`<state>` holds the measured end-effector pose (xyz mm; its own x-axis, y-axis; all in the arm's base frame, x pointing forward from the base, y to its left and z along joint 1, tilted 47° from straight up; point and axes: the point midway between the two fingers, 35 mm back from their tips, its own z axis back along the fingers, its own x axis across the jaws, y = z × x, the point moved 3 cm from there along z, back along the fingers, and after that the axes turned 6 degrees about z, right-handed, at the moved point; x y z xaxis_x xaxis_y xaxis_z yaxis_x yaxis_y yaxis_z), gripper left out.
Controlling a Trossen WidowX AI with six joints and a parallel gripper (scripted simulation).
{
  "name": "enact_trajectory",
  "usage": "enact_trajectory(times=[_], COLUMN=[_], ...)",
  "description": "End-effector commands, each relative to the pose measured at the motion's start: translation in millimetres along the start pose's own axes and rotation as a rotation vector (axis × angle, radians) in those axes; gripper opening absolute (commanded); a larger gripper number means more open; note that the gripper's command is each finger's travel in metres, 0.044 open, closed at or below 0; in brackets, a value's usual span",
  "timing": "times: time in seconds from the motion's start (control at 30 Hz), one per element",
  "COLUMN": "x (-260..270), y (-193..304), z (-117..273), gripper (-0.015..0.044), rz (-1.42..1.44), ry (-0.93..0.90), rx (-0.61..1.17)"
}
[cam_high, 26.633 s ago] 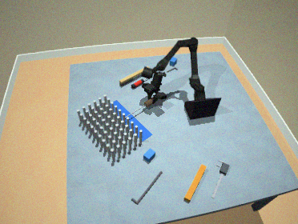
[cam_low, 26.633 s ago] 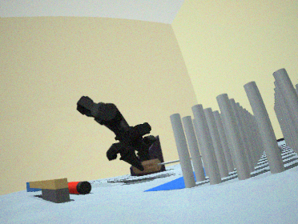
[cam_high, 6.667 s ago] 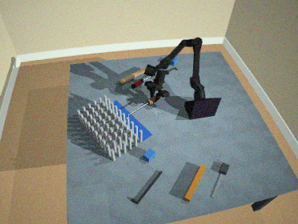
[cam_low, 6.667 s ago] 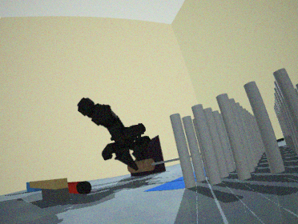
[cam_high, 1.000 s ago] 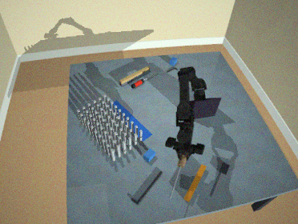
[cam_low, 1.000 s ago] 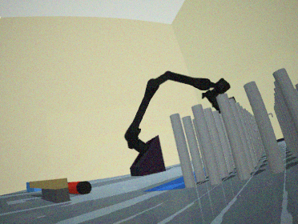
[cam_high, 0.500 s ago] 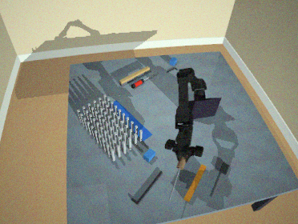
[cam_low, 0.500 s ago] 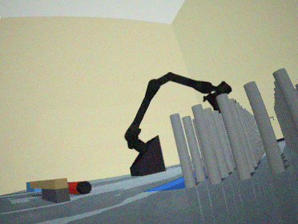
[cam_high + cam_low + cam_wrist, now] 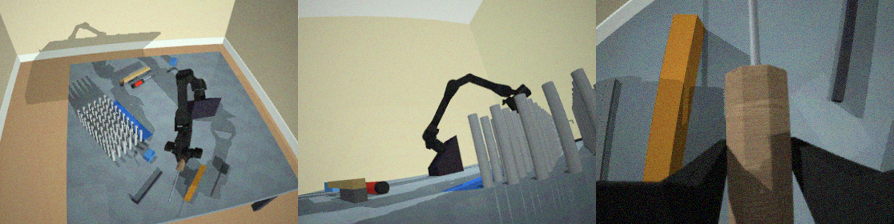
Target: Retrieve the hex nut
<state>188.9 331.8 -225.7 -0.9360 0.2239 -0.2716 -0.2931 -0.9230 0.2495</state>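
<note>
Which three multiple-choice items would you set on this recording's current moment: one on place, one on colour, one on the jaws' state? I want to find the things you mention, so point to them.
1. Where does the blue strip point(image 9: 134, 121) point(image 9: 468, 185) lie?
A. Between the orange bar point(image 9: 195, 183) point(image 9: 673, 100) and the gripper point(image 9: 181, 160)
B. Along one side of the spacer field point(image 9: 110, 126) point(image 9: 534, 138)
C. Under the red-and-black screwdriver point(image 9: 138, 83) point(image 9: 376, 187)

2. What colour is the gripped tool's handle point(image 9: 181, 165) point(image 9: 757, 115)?
A. Red
B. Blue
C. Brown

3. How do the jaws stand?
A. Shut on the handle
B. Open, nothing between them
C. Shut on a spacer

Key:
1 B: the top view shows it bordering the standing spacers.
2 C: the wrist view shows brown, wood-like facets.
3 A: the wrist view shows the handle between both jaws.
</note>
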Motion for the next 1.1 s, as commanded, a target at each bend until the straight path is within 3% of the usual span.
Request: enact_trajectory(times=[0.0, 1.07], x=[-1, -5], y=[1, 19], z=[-4, -37], gripper=[0.0000, 0.0000], rz=[0.005, 0.004], ry=[0.005, 0.006], rx=[-0.003, -0.002])
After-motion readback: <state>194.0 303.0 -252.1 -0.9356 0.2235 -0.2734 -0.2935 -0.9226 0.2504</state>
